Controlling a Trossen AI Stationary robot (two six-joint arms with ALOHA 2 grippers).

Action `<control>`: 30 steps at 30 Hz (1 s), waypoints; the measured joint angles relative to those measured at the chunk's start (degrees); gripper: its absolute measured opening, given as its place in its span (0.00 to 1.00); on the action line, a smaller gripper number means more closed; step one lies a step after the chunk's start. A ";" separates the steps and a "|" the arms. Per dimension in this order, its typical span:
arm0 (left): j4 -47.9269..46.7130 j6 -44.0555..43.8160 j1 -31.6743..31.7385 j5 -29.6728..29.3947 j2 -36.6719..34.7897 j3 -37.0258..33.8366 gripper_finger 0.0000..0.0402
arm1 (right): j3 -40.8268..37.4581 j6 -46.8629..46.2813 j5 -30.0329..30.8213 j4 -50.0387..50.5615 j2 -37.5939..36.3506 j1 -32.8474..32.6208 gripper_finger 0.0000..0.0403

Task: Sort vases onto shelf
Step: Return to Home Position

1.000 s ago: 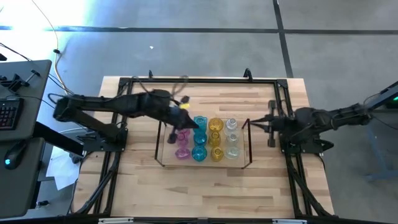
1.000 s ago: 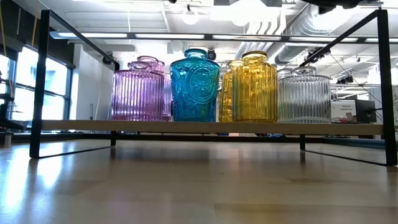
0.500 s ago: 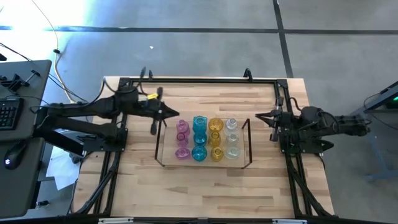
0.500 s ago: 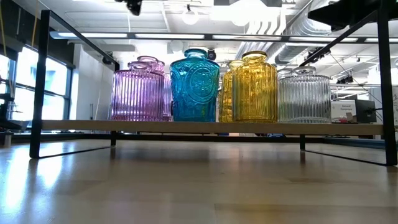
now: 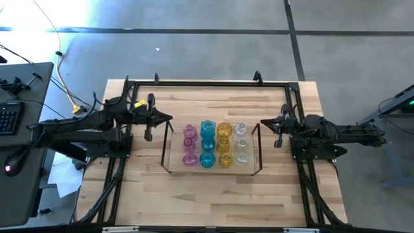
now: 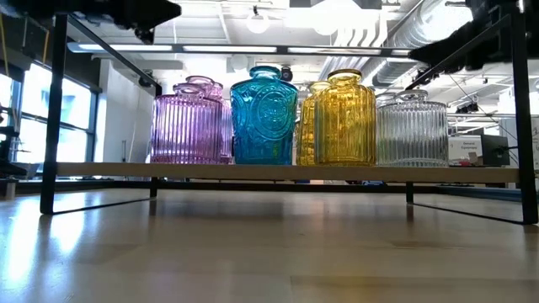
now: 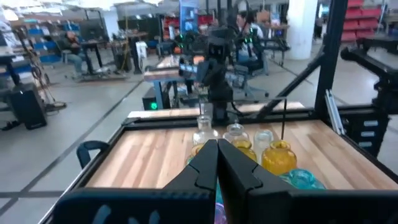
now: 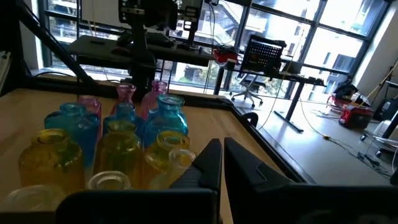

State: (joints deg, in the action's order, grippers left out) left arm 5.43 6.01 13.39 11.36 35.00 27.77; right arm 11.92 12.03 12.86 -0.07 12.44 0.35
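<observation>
Left fingers (image 7: 202, 169) are seen pressed together, tip to tip, in the left wrist view. Right fingers (image 8: 209, 163) are likewise drawn together, with only a thin seam between them. No vase is touched by either pair.

Left arm: held over the desk (image 5: 213, 194), with the fingers just left of the shelf's left end frame, toward its far corner. Right arm: placed as a mirror, with the fingers just right of the shelf's right end frame, also toward the far corner.

The shelf (image 6: 101, 169) is found at the middle of the desk, inside the black metal frame (image 5: 207, 83) that borders it. All vases in view are stood upright on the shelf, sorted by colour into four files running near to far. From left to right: pink vases (image 5: 189, 145), blue vases (image 5: 207, 142), yellow vases (image 5: 224, 144), clear vases (image 5: 241, 144). The files are packed close, neighbours touching or nearly so; which cannot be told. From desk height, the nearest vase of each file is seen side by side along the shelf's near edge.
</observation>
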 joint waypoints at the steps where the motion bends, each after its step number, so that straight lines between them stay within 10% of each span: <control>1: 0.82 -0.34 0.06 -0.09 -1.17 -1.16 0.00 | -1.00 0.02 0.02 -0.85 -0.38 0.06 0.00; 30: -4.39 -5.84 0.09 -8.03 -34.75 -25.39 0.00 | -7.54 -4.09 -0.52 5.75 -12.36 -0.01 0.00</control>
State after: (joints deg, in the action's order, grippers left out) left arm 1.03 0.16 13.47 3.34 0.25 2.38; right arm 4.38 7.94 12.34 5.68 0.08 0.34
